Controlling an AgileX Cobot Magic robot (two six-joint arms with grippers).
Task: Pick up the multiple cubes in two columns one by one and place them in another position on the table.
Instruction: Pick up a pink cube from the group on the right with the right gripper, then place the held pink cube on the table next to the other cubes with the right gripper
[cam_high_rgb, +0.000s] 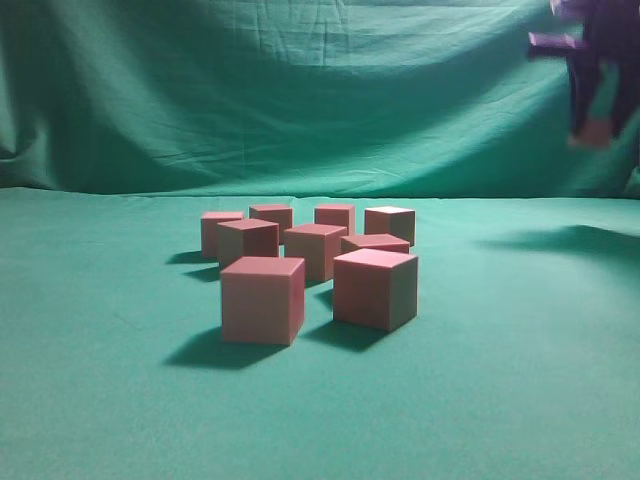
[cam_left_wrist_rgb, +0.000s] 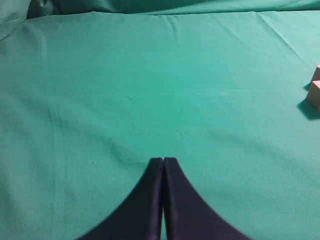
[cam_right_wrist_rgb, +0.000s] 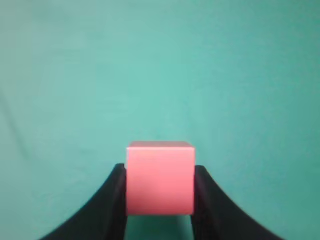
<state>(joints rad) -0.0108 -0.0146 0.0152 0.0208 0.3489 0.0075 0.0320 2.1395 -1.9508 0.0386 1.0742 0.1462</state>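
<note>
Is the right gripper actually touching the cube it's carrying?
Touching. In the right wrist view both fingers of the right gripper press flush against the sides of the cube, no gap either side.

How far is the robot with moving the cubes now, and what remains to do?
Done: no cube shows at a new spot yet. In hand: the right gripper is shut on one cube, held high above the table at the upper right of the exterior view. The left gripper is shut and empty, over bare cloth. Left: nine cubes stand in the group.
</note>
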